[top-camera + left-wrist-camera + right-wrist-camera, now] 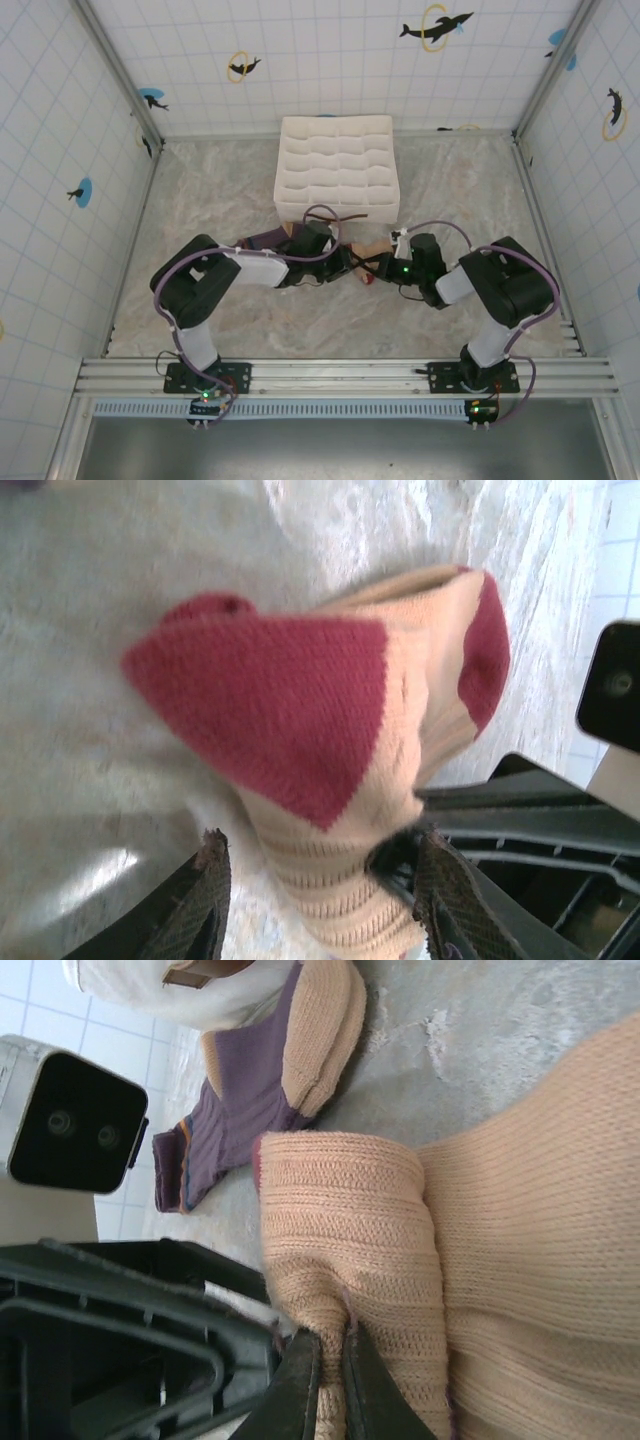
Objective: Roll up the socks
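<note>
Overhead; wrist close-ups sharing beige sock [430, 670] [520, 1260]

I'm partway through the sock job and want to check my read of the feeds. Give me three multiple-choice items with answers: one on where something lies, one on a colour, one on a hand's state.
1. Where does the purple sock lie?
A) on the table by the organiser box's near edge
B) inside that box
C) draped over an arm

2. What colour are the patches on the beige sock?
A) blue
B) green
C) dark red

3. What state is the right hand in?
A) wide open above the table
B) shut on beige sock fabric
C) shut on the purple sock

Answers:
1 A: the right wrist view shows it lying on the marbled surface beside the box.
2 C: the left wrist view shows red patches on beige knit.
3 B: it pinches a fold of beige knit.
</note>
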`<move>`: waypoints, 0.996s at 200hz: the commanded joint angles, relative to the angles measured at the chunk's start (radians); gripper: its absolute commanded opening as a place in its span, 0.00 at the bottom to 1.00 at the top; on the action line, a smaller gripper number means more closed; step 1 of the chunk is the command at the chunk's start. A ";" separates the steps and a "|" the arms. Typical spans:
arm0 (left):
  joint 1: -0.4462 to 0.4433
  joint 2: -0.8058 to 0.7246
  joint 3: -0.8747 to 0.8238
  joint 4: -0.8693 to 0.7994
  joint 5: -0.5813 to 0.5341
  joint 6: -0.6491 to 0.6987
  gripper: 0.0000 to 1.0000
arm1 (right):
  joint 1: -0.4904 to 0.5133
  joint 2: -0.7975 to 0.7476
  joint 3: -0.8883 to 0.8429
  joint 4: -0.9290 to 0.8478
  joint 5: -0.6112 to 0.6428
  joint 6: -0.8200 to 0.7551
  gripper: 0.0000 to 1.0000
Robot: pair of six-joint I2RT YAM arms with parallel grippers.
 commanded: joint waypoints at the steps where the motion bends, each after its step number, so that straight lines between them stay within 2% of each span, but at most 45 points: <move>1: 0.007 0.052 0.039 0.022 -0.022 -0.012 0.46 | -0.008 0.048 -0.051 -0.143 0.042 0.040 0.05; 16: 0.008 0.073 0.042 0.022 -0.023 -0.027 0.42 | -0.013 0.044 -0.056 -0.137 0.041 0.046 0.06; 56: 0.013 0.107 0.050 -0.001 -0.019 -0.051 0.16 | -0.018 0.003 -0.073 -0.118 0.025 0.033 0.19; 94: 0.014 0.090 0.080 -0.105 -0.037 -0.016 0.01 | -0.018 -0.142 -0.054 -0.271 0.066 -0.070 0.37; 121: 0.014 0.054 0.102 -0.193 -0.065 0.021 0.00 | 0.009 -0.284 -0.005 -0.477 0.158 -0.192 0.49; 148: 0.014 0.009 0.099 -0.258 -0.101 0.042 0.00 | 0.071 -0.382 0.049 -0.634 0.306 -0.308 0.61; 172: 0.014 -0.028 0.077 -0.290 -0.125 0.039 0.00 | 0.184 -0.426 0.095 -0.718 0.469 -0.412 0.65; 199: 0.014 -0.053 0.050 -0.298 -0.131 0.025 0.00 | 0.337 -0.438 0.123 -0.723 0.667 -0.534 0.71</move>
